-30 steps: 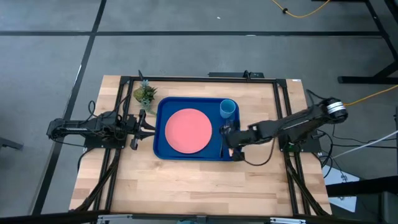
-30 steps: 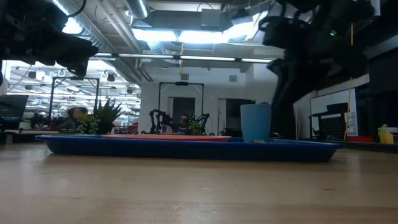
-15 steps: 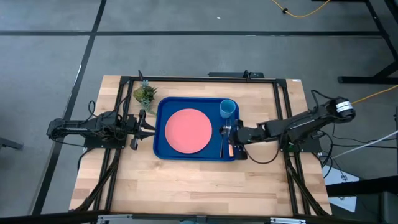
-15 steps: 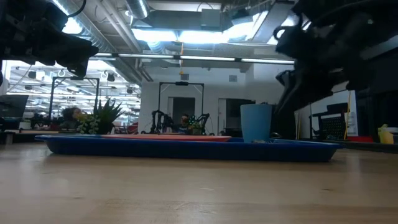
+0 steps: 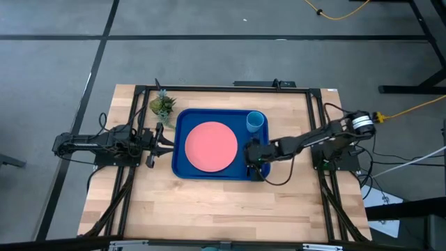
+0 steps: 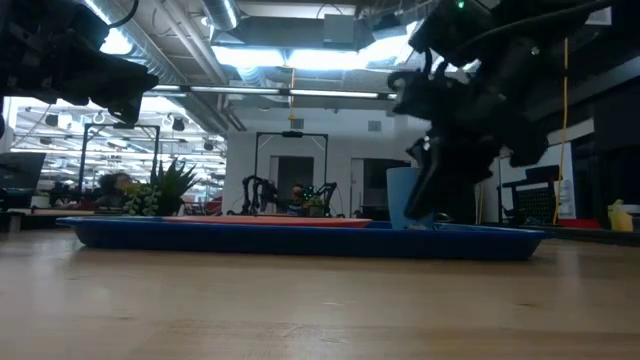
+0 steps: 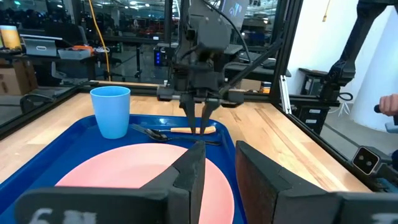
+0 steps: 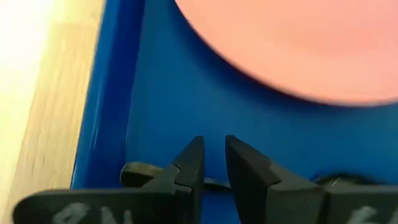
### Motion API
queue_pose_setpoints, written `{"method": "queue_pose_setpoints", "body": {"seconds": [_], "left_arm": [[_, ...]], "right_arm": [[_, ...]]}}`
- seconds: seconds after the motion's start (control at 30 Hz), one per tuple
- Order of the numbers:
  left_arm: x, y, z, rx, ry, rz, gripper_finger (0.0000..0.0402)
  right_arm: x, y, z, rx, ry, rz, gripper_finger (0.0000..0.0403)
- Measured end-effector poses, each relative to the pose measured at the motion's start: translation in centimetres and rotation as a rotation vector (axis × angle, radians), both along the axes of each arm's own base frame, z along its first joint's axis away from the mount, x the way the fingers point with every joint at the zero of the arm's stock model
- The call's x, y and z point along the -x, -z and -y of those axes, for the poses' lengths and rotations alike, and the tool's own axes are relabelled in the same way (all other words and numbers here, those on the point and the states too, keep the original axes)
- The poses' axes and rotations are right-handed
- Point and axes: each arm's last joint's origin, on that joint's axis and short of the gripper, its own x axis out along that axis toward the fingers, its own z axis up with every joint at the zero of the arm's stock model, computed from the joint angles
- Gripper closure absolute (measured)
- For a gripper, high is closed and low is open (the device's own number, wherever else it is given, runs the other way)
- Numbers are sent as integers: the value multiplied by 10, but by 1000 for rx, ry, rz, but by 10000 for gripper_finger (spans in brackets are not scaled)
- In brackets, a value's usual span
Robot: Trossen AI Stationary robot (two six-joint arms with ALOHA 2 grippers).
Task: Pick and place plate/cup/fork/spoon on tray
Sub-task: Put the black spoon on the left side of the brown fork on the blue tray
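My right arm reaches in from the right side of the table, its elbow bent, and my right gripper [image 5: 254, 153] points down over the right end of the tray [image 5: 180, 166], just beside the plate [image 5: 210, 146]. Its fingers [image 8: 189, 163] stand close together with only a narrow slit between them, and nothing is held in that slit. In my right wrist view the tips hang low over the blue floor of the tray, the dark spoon [image 8: 144, 172] lying right under them and crossing behind the fingers.

From my left wrist view the same gripper [image 7: 202, 122] comes straight down, tips nearly at the tray floor, directly in front of the fork [image 7: 189, 130], whose tan handle shows on both sides of the tips. The spoon lies alongside the fork on the tray, closer to the plate (whether my fingertips touch either piece I cannot tell).

The cup [image 5: 255, 121] stands upright in the far right corner of the tray, apart from the plate. The plate lies flat in the middle of the tray.

My left arm waits stretched along the left side of the table, my left gripper [image 5: 166, 137] just outside the tray's left rim, its fingers [image 7: 190, 167] parted by a small gap and empty. A small potted plant [image 5: 162, 105] sits near the tray's far left corner
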Motion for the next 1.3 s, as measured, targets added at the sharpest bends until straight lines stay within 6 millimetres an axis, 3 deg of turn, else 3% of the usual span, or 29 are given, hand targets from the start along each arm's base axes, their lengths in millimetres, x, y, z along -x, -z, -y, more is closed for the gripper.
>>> {"method": "queue_pose_setpoints", "body": {"seconds": [0.33, 0.7, 1.0, 1.3], "left_arm": [[0, 0, 0, 0, -7, -1, 321], [0, 0, -1, 1, -18, -2, 321], [0, 0, -1, 1, -23, -2, 321], [0, 0, -1, 1, -23, -2, 321]], "right_arm": [[8, 7, -18, -56, 41, -70, 332], [9, 9, -18, -22, 41, -84, 332], [-1, 2, -20, 47, 18, -8, 332], [-3, 12, -21, 47, 31, -39, 355]]}}
